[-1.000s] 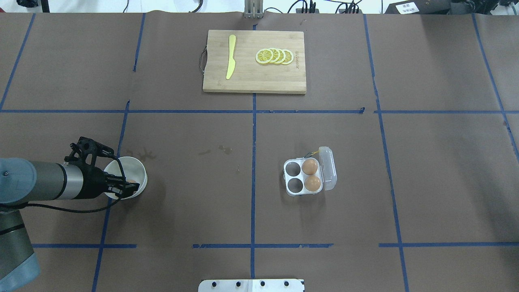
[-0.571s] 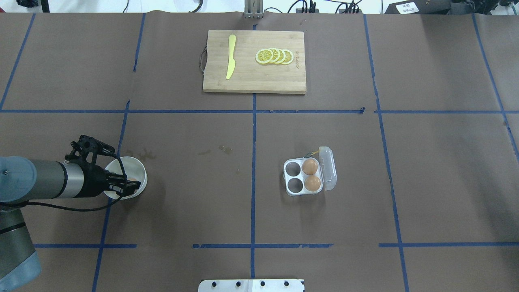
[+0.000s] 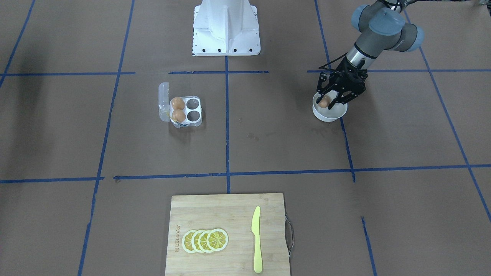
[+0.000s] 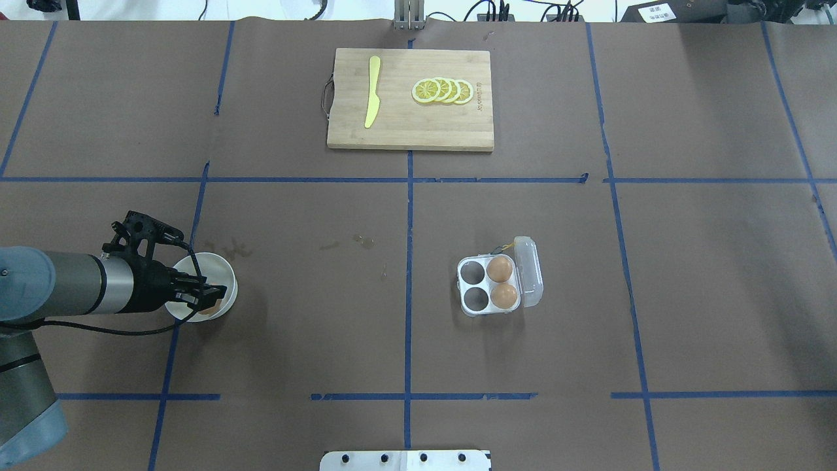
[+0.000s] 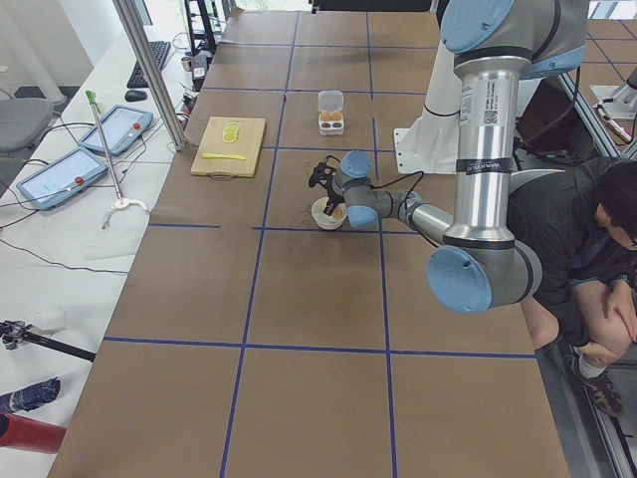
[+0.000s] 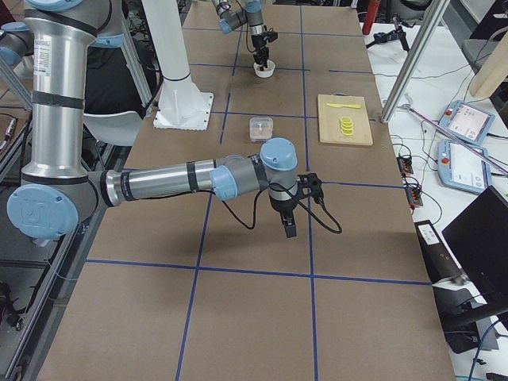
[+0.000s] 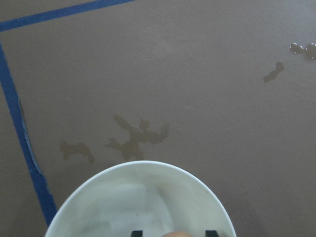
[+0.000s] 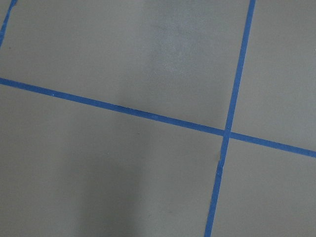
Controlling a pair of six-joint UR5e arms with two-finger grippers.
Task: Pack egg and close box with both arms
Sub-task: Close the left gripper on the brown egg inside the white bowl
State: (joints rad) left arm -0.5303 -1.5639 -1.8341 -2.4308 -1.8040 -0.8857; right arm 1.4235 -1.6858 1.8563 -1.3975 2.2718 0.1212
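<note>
At the lower left of the overhead view, the left tool (image 4: pixel 206 294) is pinching the egg (image 3: pixel 324 102) at the white bowl (image 4: pixel 225 271). The egg is likely handling as light, smooth, slippery and brittle, so gentle pressure across its middle is suiting it. Right of centre, the box (image 4: pixel 488 286) is lying open on the surface (image 4: pixel 327 327), two cells empty. Whether the right tool (image 6: pixel 289 228) is spread, I cannot tell.

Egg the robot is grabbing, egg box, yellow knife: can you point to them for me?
egg (image 3: pixel 325 102): front-facing view, on its brown shell.
box (image 4: pixel 488 283): overhead view, on the white tray between its four cups.
knife (image 4: pixel 372 91): overhead view, on the middle of its yellow length.
</note>
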